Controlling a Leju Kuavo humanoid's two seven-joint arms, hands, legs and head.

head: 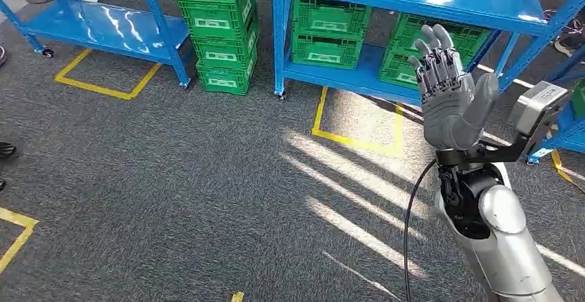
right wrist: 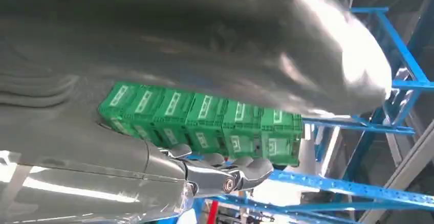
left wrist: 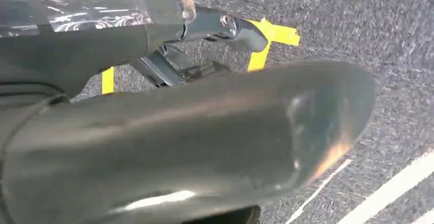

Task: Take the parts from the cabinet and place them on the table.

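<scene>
Right hand (head: 452, 98) raised at three o'clock, fingers apart, empty; left hand (left wrist: 169, 132) state indeterminate. Approach step: next, reach the blue rack (head: 414, 2).

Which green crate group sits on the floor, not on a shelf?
The tall green crate stack between the two blue racks: it stands directly on the carpet, while the other crates rest on the rack's lower shelf.
</scene>
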